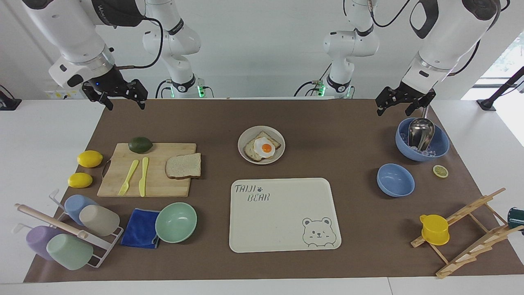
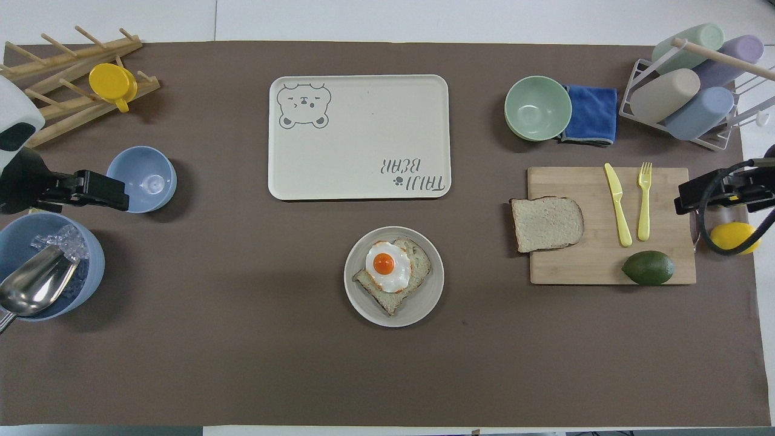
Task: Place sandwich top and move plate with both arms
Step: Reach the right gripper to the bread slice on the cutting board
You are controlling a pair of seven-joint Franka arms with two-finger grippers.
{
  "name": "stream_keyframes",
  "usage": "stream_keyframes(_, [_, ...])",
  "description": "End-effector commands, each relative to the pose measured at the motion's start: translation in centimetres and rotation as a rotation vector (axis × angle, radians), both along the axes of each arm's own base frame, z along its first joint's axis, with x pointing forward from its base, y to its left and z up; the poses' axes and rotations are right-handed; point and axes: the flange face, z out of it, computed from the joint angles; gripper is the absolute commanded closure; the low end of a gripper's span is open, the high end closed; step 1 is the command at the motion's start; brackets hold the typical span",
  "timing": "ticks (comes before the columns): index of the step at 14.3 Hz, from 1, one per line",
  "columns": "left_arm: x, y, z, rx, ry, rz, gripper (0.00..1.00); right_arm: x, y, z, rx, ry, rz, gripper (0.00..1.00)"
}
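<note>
Cutting board [image 1: 147, 170] at right arm's end of table; bread slice [image 1: 183, 166] lies flat on it, overhanging edge toward plate [image 1: 261, 144]. Plate mid-table, nearer robots than bear tray [image 1: 283, 214], carries toast with fried egg [image 1: 266, 147].

Right gripper [image 1: 121, 98] up over table edge, fingers apart, empty. Left gripper [image 1: 403, 104] up near small blue bowl, fingers apart, waiting.

Advice: right arm pinches slice by overhanging crust, lowers it squarely on egg.
</note>
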Motion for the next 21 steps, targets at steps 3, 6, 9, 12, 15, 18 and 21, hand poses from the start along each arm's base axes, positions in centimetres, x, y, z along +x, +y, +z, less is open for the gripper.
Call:
stream_keyframes(3, [-0.2,0.3,0.5,0.019,-0.005,0.001,0.00,0.5,-0.1,0.1,-0.012,-0.011,0.005,0.00])
stream_keyframes(6, [-0.2,0.3,0.5,0.019,-0.005,-0.001,0.00,0.6,-0.4,-0.4,-0.009,0.000,-0.001,0.00])
stream_keyframes(9, [-0.2,0.3,0.5,0.020,-0.005,-0.001,0.00,0.4,0.8,-1.6,-0.014,-0.034,0.016,0.00])
stream_keyframes(12, [-0.2,0.3,0.5,0.020,-0.005,0.001,0.00,-0.3,6.5,-3.8,-0.071,-0.093,0.142,0.00])
stream_keyframes(15, [-0.2,0.3,0.5,0.020,-0.005,0.001,0.00,0.0,12.8,-7.3,-0.164,-0.072,0.208,0.00])
stream_keyframes(18, [-0.2,0.3,0.5,0.019,-0.005,0.001,0.00,0.9,19.6,-12.6,-0.275,-0.075,0.296,0.00])
stream_keyframes(21, [-0.2,0.3,0.5,0.019,-0.005,-0.001,0.00,1.1,23.5,-18.5,-0.318,-0.133,0.384,0.00])
